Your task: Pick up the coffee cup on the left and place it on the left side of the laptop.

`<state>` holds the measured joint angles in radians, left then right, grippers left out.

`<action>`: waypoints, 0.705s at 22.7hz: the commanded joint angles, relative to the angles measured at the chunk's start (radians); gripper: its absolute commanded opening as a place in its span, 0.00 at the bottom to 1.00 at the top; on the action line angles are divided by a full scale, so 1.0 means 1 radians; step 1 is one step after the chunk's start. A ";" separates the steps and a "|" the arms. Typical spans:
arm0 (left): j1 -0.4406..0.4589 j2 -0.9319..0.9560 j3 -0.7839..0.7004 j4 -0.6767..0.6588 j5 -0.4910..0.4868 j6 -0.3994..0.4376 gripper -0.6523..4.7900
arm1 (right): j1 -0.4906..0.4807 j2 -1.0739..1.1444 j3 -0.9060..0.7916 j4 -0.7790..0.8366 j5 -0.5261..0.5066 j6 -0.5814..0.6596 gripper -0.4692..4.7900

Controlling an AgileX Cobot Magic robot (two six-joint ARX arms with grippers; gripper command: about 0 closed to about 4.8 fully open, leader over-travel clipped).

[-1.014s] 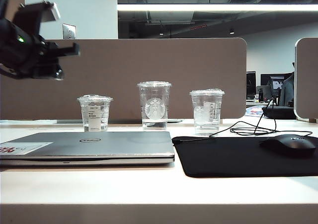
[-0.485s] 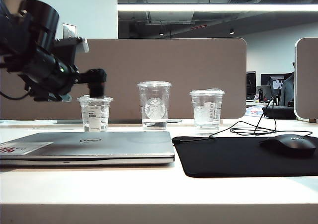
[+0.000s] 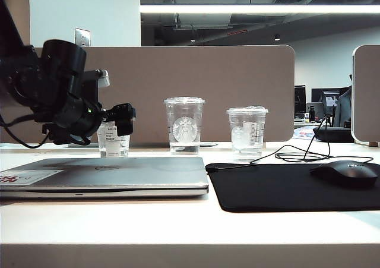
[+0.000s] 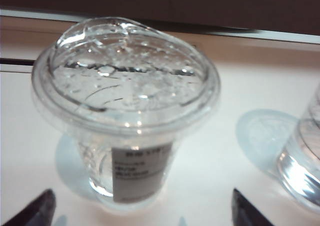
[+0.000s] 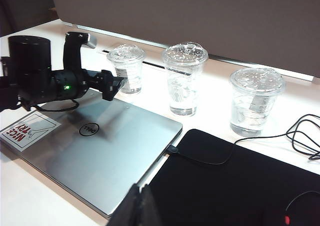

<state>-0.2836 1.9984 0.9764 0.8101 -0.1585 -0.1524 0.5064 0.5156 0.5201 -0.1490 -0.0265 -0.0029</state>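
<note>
Where the desk begins at the left, the left gripper hangs above the far left part of the laptop, pointed at the coffee cup; its 2 dark fingertips stand spread wide apart on either side of the cup's base in the left wrist view, with no contact visible.

Item 1: coffee cup, shortest of 3 clear plastic cups, upright on the white desk just beyond the laptop's far edge, at the left end of the row. Clear domed lid, white rectangular printed label facing the near side. In the exterior view the gripper partly covers it.

Item 2: laptop, thin silver-grey, lid closed, round logo at centre, white sticker with red marks at its left corner. Lies flat on the near left of the desk.

Item 3: tallest clear cup with round white logo, upright, right of the coffee cup, apart from it.

Item 4: mid-height clear cup with white print, upright, further right.

Item 5: black mouse pad, just right of the laptop, with a black mouse on its right part and a black cable trailing behind.

Right gripper: only a dark tip shows, held over the near edge of the laptop and pad; its jaws are pressed together.
</note>
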 commanded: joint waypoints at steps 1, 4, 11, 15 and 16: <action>0.002 0.042 0.058 0.015 -0.002 -0.002 1.00 | 0.001 -0.002 0.008 0.018 -0.002 0.003 0.08; 0.002 0.103 0.126 0.013 -0.007 0.006 1.00 | 0.001 -0.002 0.008 0.018 -0.002 0.003 0.08; 0.016 0.182 0.208 0.011 -0.047 0.004 1.00 | 0.001 -0.002 0.008 0.013 -0.002 0.003 0.08; 0.028 0.225 0.264 0.002 -0.037 0.002 1.00 | 0.001 -0.002 0.008 0.009 -0.002 0.004 0.08; 0.029 0.235 0.284 -0.018 -0.040 0.002 1.00 | 0.001 -0.002 0.008 0.008 -0.002 0.003 0.08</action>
<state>-0.2569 2.2299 1.2438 0.8017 -0.2005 -0.1509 0.5072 0.5156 0.5201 -0.1558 -0.0273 -0.0010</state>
